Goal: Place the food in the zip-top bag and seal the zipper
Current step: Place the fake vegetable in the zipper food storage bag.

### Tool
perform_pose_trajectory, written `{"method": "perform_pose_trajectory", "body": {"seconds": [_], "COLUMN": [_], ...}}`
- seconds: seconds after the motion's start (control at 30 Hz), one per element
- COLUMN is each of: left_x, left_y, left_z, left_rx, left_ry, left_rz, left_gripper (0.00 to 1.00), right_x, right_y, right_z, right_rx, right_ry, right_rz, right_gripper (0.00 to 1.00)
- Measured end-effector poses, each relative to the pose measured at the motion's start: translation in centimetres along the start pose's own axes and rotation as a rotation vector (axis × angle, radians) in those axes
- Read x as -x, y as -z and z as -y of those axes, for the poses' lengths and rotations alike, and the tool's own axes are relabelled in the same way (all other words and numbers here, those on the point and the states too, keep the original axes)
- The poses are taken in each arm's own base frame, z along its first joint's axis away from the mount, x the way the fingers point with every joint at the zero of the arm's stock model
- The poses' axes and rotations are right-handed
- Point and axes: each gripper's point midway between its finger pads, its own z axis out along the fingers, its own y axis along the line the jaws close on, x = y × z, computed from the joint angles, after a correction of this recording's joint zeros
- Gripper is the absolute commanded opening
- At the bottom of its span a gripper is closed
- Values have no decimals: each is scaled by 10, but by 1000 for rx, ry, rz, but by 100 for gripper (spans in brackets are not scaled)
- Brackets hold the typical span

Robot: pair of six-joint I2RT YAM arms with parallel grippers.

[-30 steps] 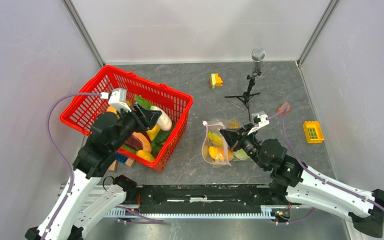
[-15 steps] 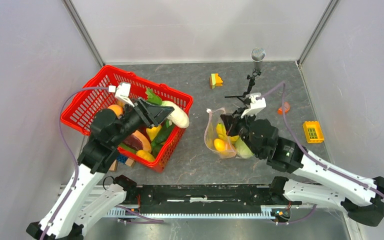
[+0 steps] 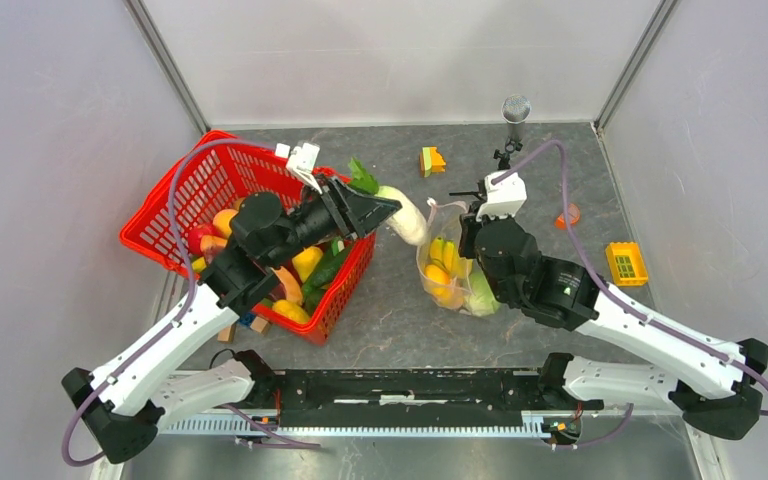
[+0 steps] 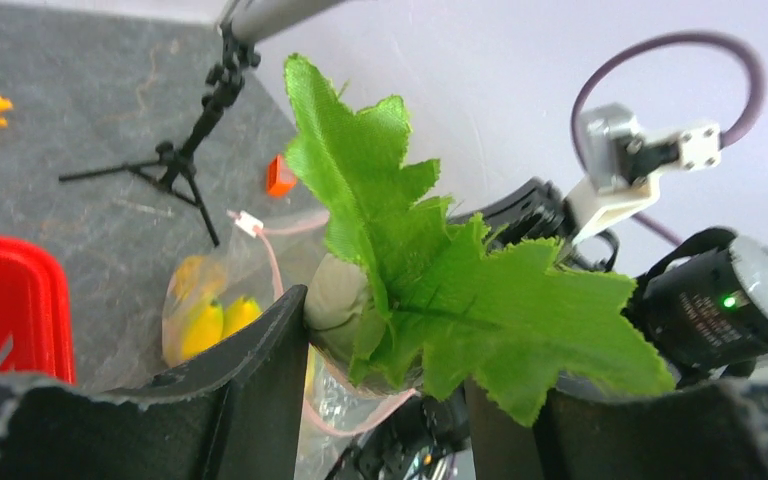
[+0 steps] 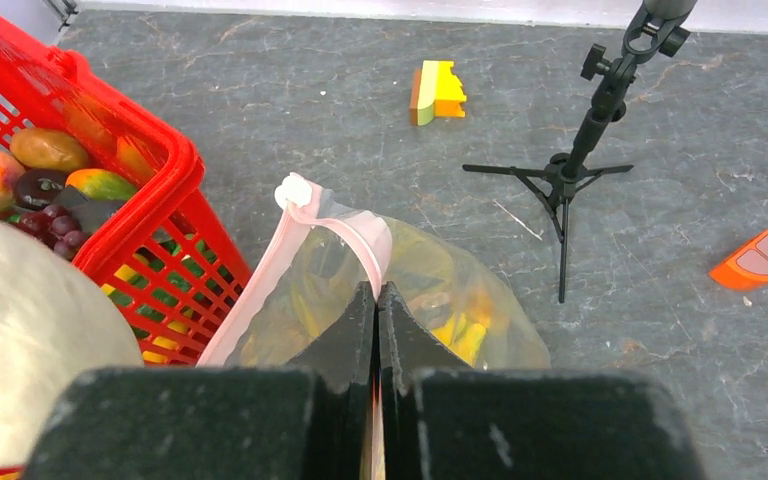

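While the red mesh basket sits at the left of the grey table with toy fruit and vegetables piled in its near end, the left gripper reaches out past the basket's right rim. Its jaws are spread partway and clamped on a white radish at the leafy end. The radish's green leaves fan up between the fingers in the left wrist view. Its white body points right and near, its tip just beside the mouth of the zip-top bag. The bag stands up off the table right of the basket, with yellow and green food already inside. The right gripper has its jaws pressed together on the bag's top edge, holding the mouth up. The pink zipper curves away unsealed to the left of the fingers. Farther right, a black tripod stands toward the far side, an orange piece lies to its right, and a yellow block lies near the right wall.
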Motion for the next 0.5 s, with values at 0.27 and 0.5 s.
{"method": "perform_pose_trajectory", "body": {"seconds": [0.27,0.5], "left_x": [6,-21], "left_y": [-14,-40], "left_z": [17,8], "left_rx": [-56,-31], "left_ry": [-9,-30], "left_rz": [68,16], "left_gripper": [30,30], "right_x": [5,11], "right_y": [2,1], "right_z": [2,-7], "right_rx": [22,63], "right_ry": [-55,-60], "right_rz": [72,87], "right_gripper": [1,2]}}
